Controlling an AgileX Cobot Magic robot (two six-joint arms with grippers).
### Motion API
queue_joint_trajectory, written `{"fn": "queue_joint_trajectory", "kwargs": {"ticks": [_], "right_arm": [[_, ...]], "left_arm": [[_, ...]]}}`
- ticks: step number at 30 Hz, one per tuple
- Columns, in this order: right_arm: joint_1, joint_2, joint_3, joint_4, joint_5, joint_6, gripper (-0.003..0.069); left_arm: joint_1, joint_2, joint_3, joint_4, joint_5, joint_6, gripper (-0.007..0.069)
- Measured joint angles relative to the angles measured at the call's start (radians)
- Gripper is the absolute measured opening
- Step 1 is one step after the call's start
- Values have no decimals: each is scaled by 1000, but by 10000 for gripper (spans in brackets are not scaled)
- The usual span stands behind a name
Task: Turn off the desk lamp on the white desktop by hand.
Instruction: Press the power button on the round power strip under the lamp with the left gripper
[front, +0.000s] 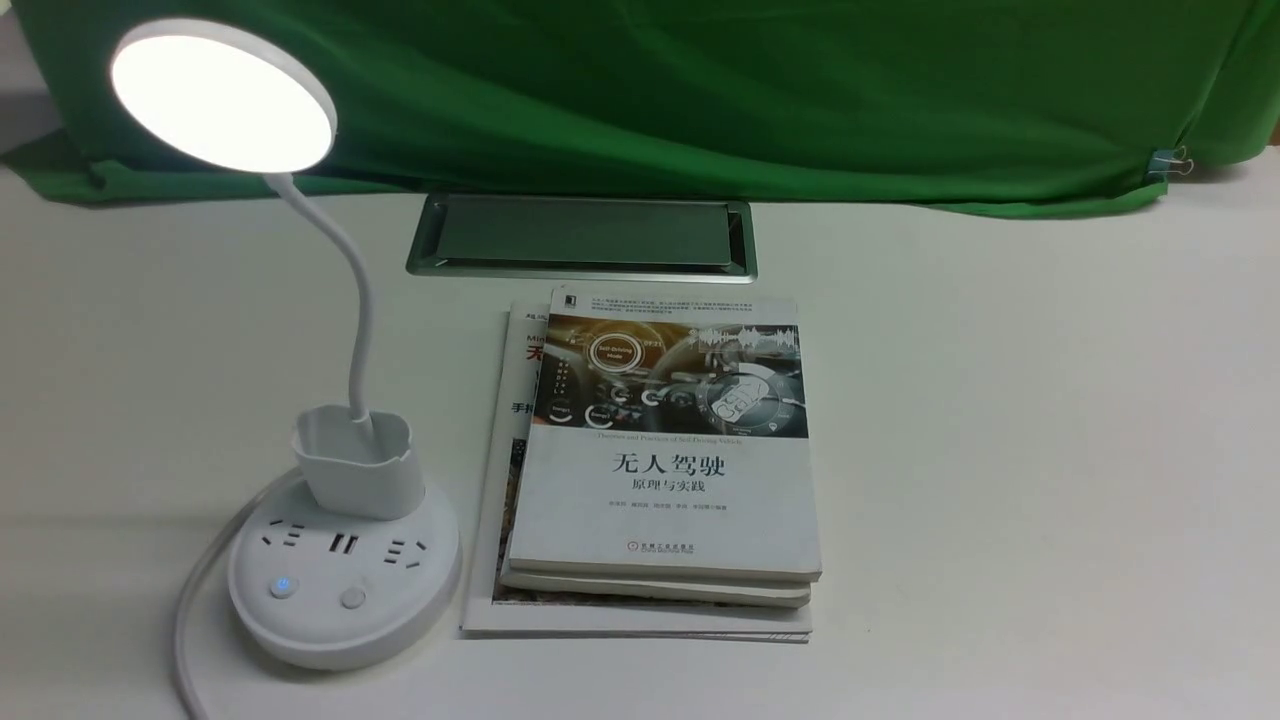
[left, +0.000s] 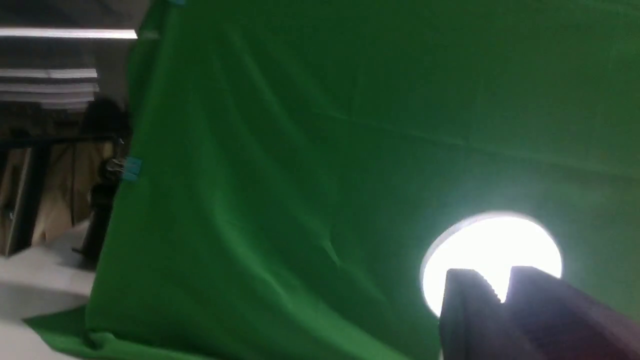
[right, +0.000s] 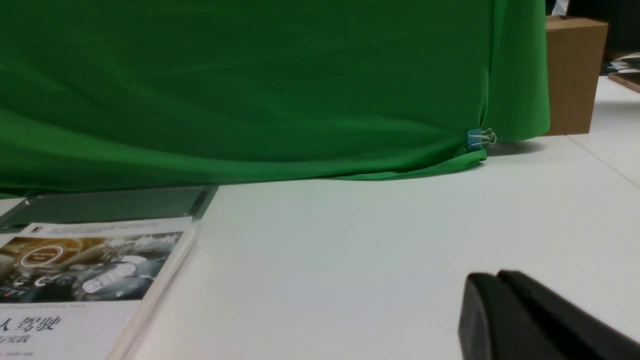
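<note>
The desk lamp (front: 345, 575) stands at the front left of the white desktop (front: 1000, 450), its round head (front: 222, 95) glowing brightly. On its base a small button (front: 283, 587) shines blue beside a plain one (front: 352, 598). Neither arm shows in the front view. In the left wrist view my left gripper (left: 495, 274) is raised and points at the lit lamp head (left: 492, 240), its dark fingertips a little apart with nothing between them. My right gripper (right: 492, 276) hovers low over the bare desktop (right: 350, 260), its jaws pressed together and empty.
A stack of books (front: 660, 460) lies just right of the lamp base. Behind it sits the silver-framed cable hatch (front: 582, 237). A green cloth (front: 700, 90) closes off the back. The lamp's white cord (front: 190, 620) runs off the front edge. A cardboard box (right: 572, 75) stands far right.
</note>
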Motion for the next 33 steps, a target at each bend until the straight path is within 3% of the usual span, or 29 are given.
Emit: {"fn": "queue_joint_trajectory", "kwargs": {"ticks": [6,17,20,24,28,31,33], "right_arm": [[0,0,0,0,0,0,36],[0,0,0,0,0,0,36],[0,0,0,0,0,0,36],[0,0,0,0,0,0,36],[0,0,0,0,0,0,36],[0,0,0,0,0,0,36],[0,0,0,0,0,0,36]], "left_arm": [[0,248,-223,22,298,0,91],[0,632,-263,25,402,4,91],[0,817,-334,-22,590,88,91],[-39,962,-388,-88,716,175,91],[-150,1049,-405,2,745,91,91],[-298,1140,-423,205,771,-95,91],[-334,1167,-430,252,774,-130,91]]}}
